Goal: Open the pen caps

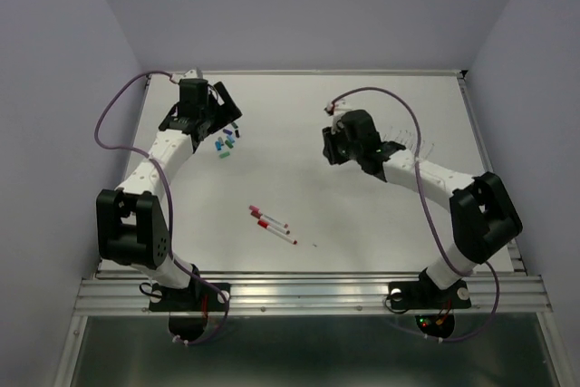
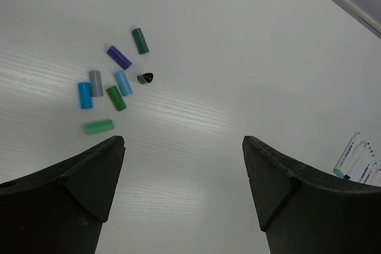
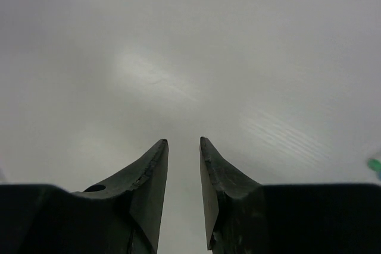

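Hovering my left gripper (image 2: 183,142), jaws wide apart and empty, just short of the heap of pulled pen caps (image 2: 123,82). My right gripper (image 3: 183,142), narrowly apart, holds nothing, well right of that heap. Red-capped pens (image 1: 270,218), nearer than the heap, are still capped.

1. The pen caps (image 2: 116,97) lay in dark green, purple, grey, light blue, blue, green, mint and black.
2. The pens (image 1: 272,224) showed white barrels with red ends.
3. The table (image 1: 362,215) was white, faintly grained.
4. The left hand (image 2: 183,141) and right hand (image 3: 183,141) were black.
5. The cables (image 1: 372,90) were purple, the arms (image 1: 426,178) white and black.
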`<action>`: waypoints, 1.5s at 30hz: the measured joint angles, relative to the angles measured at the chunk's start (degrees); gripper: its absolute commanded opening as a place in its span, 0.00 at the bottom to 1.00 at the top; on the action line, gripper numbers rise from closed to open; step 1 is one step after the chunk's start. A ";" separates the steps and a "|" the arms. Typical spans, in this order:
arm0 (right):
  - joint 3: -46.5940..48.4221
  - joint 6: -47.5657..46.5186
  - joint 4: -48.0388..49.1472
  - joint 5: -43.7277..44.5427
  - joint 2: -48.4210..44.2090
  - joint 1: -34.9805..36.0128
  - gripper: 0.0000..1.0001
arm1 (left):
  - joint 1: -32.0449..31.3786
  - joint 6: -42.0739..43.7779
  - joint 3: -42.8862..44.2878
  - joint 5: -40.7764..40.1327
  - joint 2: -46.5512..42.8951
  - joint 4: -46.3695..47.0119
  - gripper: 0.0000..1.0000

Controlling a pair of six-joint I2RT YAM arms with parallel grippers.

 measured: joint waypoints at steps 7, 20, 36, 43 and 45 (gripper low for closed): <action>-1.14 -6.25 2.75 -12.24 1.46 16.09 0.35 | -0.07 0.02 -2.64 0.22 -1.03 0.00 0.92; 6.29 -11.04 0.57 -12.26 14.75 26.05 0.36 | -0.11 0.00 -6.47 0.15 -4.35 0.20 0.93; 8.79 -13.55 -2.16 -10.49 19.56 29.09 0.39 | -0.11 0.04 -6.75 0.15 -4.35 0.42 0.93; 9.53 -13.97 -2.78 -9.88 20.00 29.88 0.39 | -0.09 0.07 -6.75 0.17 -4.35 0.68 0.93; 9.86 -13.94 -2.82 -9.25 20.00 30.08 0.39 | -0.11 0.09 -6.75 0.17 -4.35 0.74 0.93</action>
